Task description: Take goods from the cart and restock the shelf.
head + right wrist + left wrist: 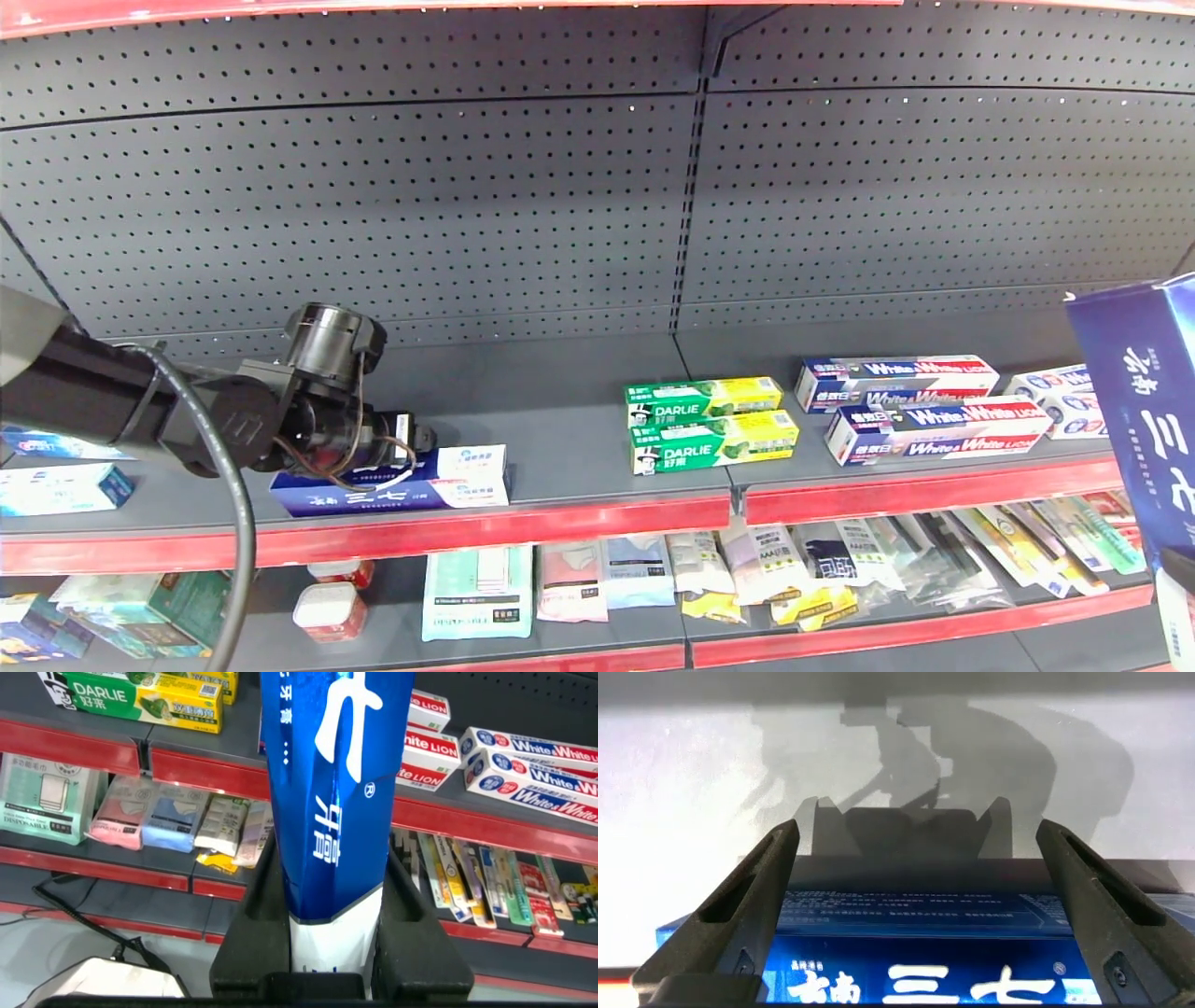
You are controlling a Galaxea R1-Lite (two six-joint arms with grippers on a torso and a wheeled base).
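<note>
While my L gripper [920,840] hung jaws apart at the shelved box [467,471], R gripper [332,891] was clamped on 2nd box [327,775], long axis upright; free shelf [579,439] lay fwd-left of it.

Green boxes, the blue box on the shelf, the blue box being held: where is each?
green boxes [714,441]: head view, middle of the nearer box.
shelf blue box [439,493]: head view, front side toward its white end.
held blue box [332,784]: right wrist view, middle of blue face.
</note>
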